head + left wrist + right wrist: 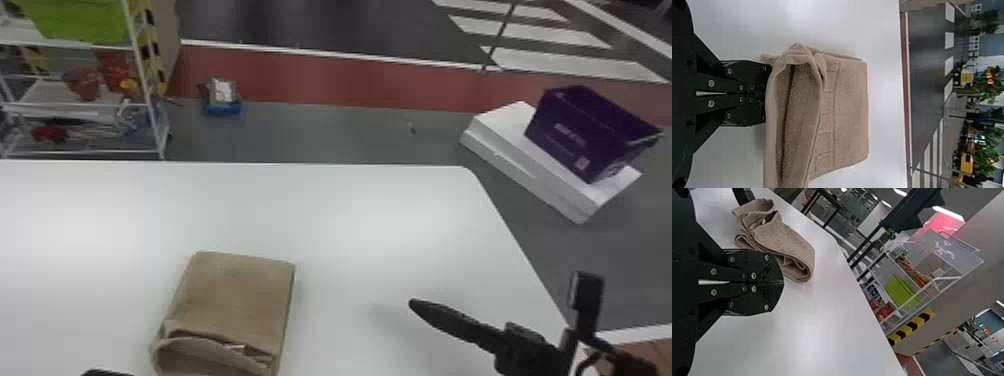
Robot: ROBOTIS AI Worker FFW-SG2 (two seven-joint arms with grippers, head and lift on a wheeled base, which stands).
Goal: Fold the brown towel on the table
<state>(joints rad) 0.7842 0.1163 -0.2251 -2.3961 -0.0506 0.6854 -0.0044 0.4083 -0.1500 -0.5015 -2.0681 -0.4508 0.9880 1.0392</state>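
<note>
Brown towel is seen on the white table, left of centre at the near side in the head view, already folded into a layered rectangle, with its near end loose and raised in a loop. Left gripper is only partly seen at the head view's bottom edge; in the left wrist view its fingers are closed empty behind the towel's raised edge, tips hidden by cloth. Right gripper is held over the table, well apart right of the towel, fingers closed together, nothing gripped.
</note>
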